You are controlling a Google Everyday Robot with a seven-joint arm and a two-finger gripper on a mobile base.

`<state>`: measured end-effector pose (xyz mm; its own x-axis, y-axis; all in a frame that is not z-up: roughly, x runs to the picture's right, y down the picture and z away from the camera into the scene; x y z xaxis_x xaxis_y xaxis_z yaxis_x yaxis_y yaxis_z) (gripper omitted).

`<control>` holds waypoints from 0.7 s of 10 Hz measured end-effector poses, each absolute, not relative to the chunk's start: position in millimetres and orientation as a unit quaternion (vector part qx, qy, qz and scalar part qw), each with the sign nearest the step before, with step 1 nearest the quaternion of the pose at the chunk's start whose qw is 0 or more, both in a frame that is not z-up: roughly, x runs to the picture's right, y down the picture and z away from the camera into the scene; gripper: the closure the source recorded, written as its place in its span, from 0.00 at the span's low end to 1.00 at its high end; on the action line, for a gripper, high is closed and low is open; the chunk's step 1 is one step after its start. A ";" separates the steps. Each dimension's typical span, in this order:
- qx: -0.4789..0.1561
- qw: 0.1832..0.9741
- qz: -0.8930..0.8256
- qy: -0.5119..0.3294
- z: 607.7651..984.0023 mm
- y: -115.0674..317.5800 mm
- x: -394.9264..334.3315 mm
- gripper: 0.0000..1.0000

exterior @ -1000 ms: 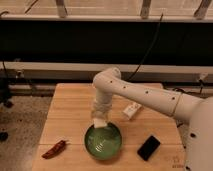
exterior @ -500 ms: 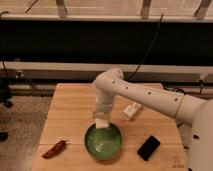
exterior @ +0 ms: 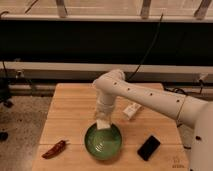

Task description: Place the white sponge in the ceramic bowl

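The white sponge [exterior: 103, 123] is held clamped in the pincer [exterior: 103, 120] directly above the ceramic bowl's [exterior: 103, 142] far rim.

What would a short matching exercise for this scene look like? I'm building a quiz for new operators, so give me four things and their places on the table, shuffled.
Things:
1. ceramic bowl
2. red chili pepper
3. black phone
4. gripper

Places:
A. near the table's front left corner
B. right of the bowl, near the front edge
C. over the bowl's far rim, with the white sponge at its tip
D. front middle of the wooden table

Pairs: 1-D, 2-A, 3-B, 4-C
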<state>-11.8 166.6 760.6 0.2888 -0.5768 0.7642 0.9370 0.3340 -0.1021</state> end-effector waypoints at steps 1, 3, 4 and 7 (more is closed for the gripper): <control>-0.282 0.751 -0.504 -0.320 760.4 167.6 -10.6 1.00; -0.282 0.751 -0.504 -0.320 760.3 168.6 -8.5 1.00; -0.283 0.750 -0.505 -0.320 760.1 170.1 -6.7 1.00; -0.283 0.750 -0.505 -0.321 761.2 171.7 -4.4 1.00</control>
